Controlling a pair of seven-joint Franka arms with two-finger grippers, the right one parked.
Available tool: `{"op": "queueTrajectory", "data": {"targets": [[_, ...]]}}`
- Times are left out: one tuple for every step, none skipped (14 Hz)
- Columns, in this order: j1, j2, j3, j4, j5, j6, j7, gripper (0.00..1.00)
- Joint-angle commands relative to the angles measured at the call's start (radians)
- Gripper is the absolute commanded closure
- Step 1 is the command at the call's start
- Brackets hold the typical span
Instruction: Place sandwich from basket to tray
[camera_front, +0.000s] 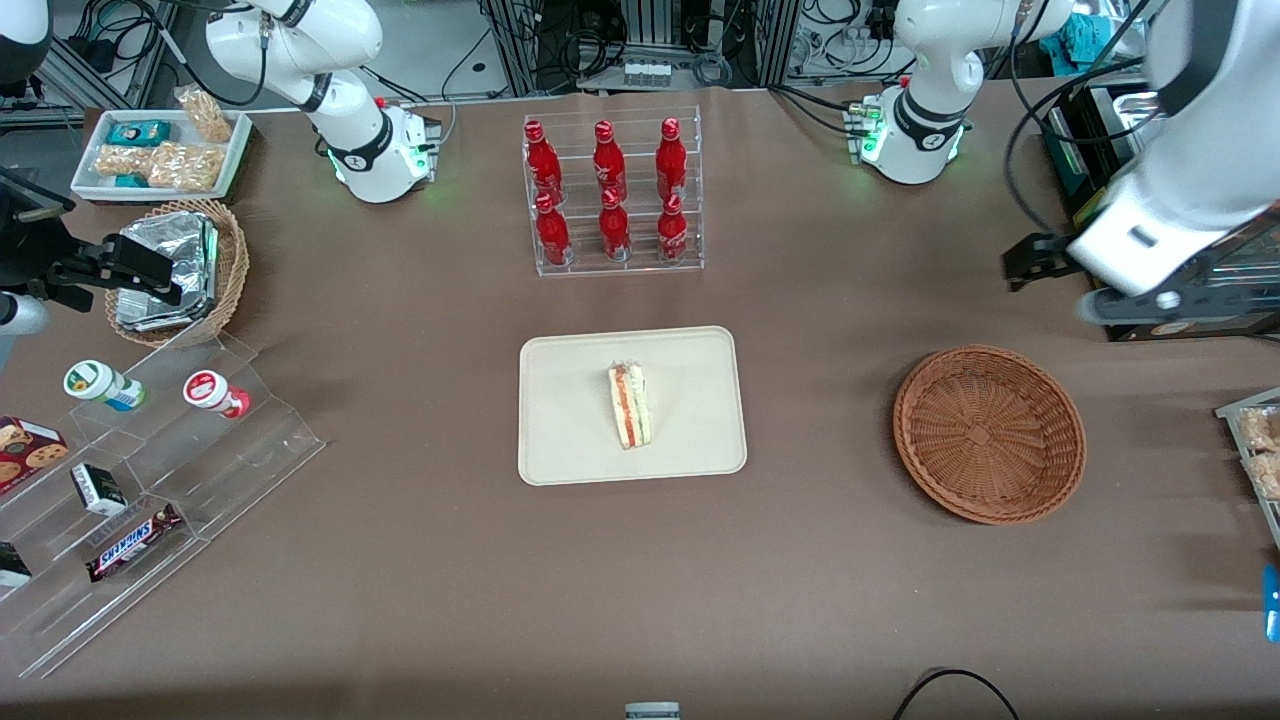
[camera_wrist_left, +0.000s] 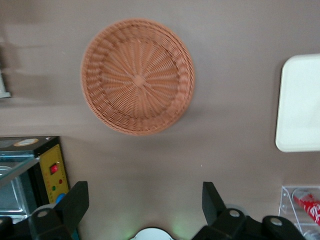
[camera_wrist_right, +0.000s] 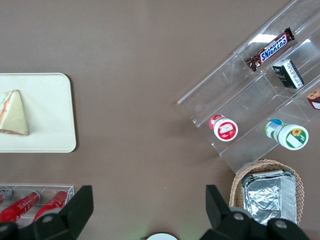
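The sandwich (camera_front: 630, 405), a white-bread wedge with red and green layers, lies on the cream tray (camera_front: 570, 440) at the table's middle; the right wrist view shows the sandwich (camera_wrist_right: 14, 114) on that tray (camera_wrist_right: 55, 115) too. The reddish-brown basket (camera_front: 988, 433) sits empty toward the working arm's end. My gripper (camera_front: 1035, 262) hangs high above the table, farther from the front camera than the basket. In the left wrist view the gripper (camera_wrist_left: 144, 192) is open with nothing between its fingers, looking down at the empty basket (camera_wrist_left: 137, 76) and a corner of the tray (camera_wrist_left: 300, 105).
A clear rack of red bottles (camera_front: 610, 195) stands farther back than the tray. Toward the parked arm's end are a tan basket of foil packets (camera_front: 175, 270), a white snack tray (camera_front: 165, 150) and a stepped acrylic shelf (camera_front: 150, 480). A black box with a yellow panel (camera_wrist_left: 50, 170) sits near my gripper.
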Motion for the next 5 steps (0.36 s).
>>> {"op": "queueTrajectory", "data": {"targets": [[0.032, -0.003, 0.039, 0.034, -0.014, -0.011, 0.017, 0.0], [0.032, -0.001, 0.064, 0.048, -0.018, -0.011, 0.015, 0.0], [0.032, -0.001, 0.082, 0.05, -0.039, -0.003, 0.017, 0.0], [0.032, -0.001, 0.085, 0.046, -0.053, 0.011, 0.015, 0.0], [0.032, -0.001, 0.085, 0.046, -0.053, 0.012, 0.015, 0.0]]}}
